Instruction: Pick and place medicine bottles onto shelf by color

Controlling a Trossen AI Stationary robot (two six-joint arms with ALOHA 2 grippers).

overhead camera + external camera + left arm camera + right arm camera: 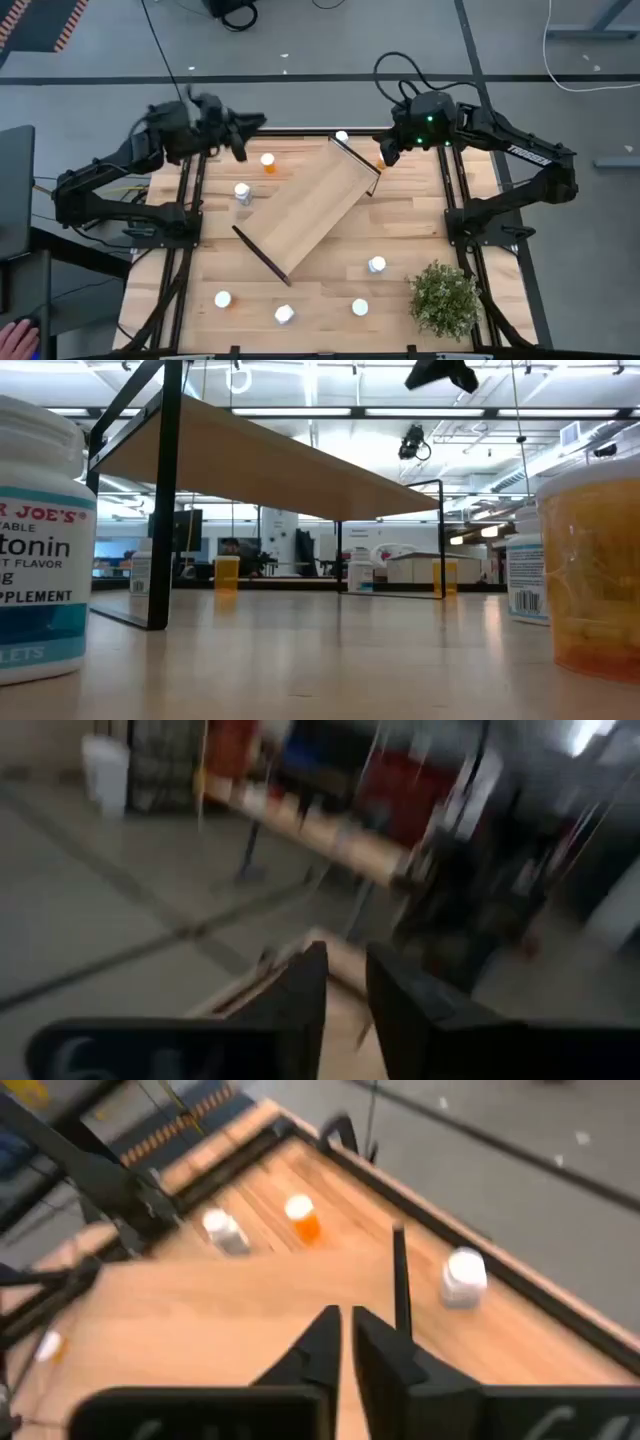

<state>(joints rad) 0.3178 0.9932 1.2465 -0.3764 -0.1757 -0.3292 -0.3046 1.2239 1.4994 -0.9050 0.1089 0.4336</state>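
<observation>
- At the counter's (400, 215) far edge we see both hands raised above the wood: the left hand (238, 138) nearly clenched on nothing, the right hand (386, 152) clenched and empty, by the shelf's (310, 205) far end.
- We judge no bottle is shelved yet; the shelf top is bare.
- Its long axis runs diagonally, from the near left to the far right.
- Medicine bottles (241, 192) stand upright, scattered around it.

shelf (311, 203) mid-table, bottles (285, 315) seemingly around
</observation>
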